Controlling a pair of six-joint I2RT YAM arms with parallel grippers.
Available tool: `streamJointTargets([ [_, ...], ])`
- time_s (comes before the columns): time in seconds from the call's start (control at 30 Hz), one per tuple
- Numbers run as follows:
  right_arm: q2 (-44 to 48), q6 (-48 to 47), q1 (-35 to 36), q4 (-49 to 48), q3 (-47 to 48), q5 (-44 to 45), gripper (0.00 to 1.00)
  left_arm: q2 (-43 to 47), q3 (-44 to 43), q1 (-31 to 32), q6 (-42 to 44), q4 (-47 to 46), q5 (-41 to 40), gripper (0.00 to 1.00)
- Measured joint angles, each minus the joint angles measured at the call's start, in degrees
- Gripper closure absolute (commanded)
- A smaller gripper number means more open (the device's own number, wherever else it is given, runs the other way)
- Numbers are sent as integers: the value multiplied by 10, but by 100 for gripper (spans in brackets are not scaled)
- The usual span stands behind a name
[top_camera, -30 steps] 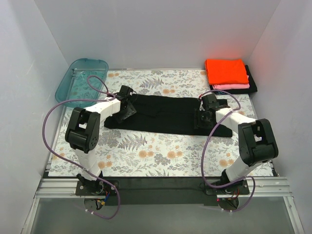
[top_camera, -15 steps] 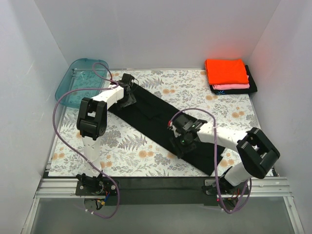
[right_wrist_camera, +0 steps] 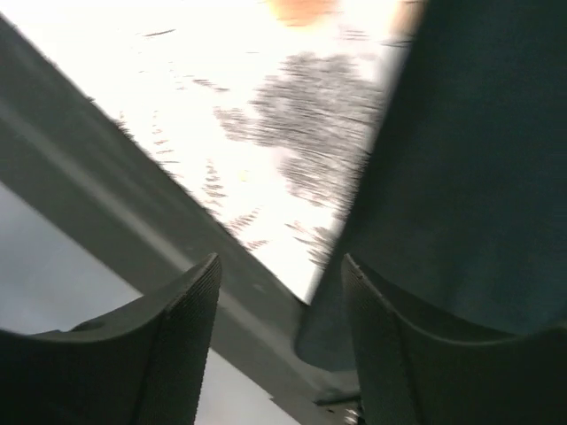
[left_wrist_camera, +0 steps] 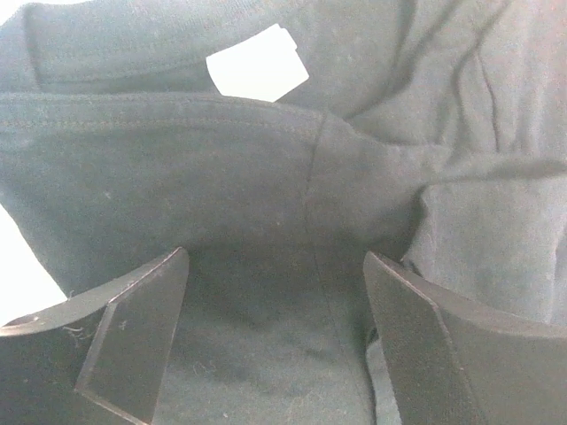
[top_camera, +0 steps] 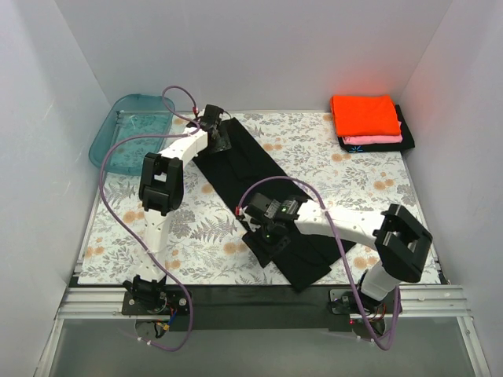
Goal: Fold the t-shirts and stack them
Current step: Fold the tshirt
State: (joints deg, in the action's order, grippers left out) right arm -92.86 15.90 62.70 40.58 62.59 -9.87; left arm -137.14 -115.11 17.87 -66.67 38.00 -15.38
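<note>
Looking across the floral table (top_camera: 189, 239), I am seeing the large black t-shirt (top_camera: 240, 169) lying as one long band, slanting from far left to near right (the folded stack (top_camera: 365, 118) is sitting well apart, far right). My left gripper (top_camera: 218, 135) is sitting at its far end and my right gripper (top_camera: 269, 236) toward its near end, both with fingers apart. Only the left wrist view is showing the collar label (left_wrist_camera: 257, 62).

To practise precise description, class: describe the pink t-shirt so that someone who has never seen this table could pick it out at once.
Go to the far right corner of the flowered table, where a pile of folded shirts sits. The pink t-shirt is the thin strip along the pile's near edge, under the bright orange t-shirt and above the black t-shirt with a light-blue mark.
</note>
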Motion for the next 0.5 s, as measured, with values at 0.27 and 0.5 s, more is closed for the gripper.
streamJointTargets([
  [0.27, 86, -41, -135, 17, -25, 74, 23, 136, 127, 15, -34, -22, 4, 18],
  [0.5, 85, -90, -228, 10, -63, 95, 23, 236, 177, 55, -89, -32, 9, 19],
])
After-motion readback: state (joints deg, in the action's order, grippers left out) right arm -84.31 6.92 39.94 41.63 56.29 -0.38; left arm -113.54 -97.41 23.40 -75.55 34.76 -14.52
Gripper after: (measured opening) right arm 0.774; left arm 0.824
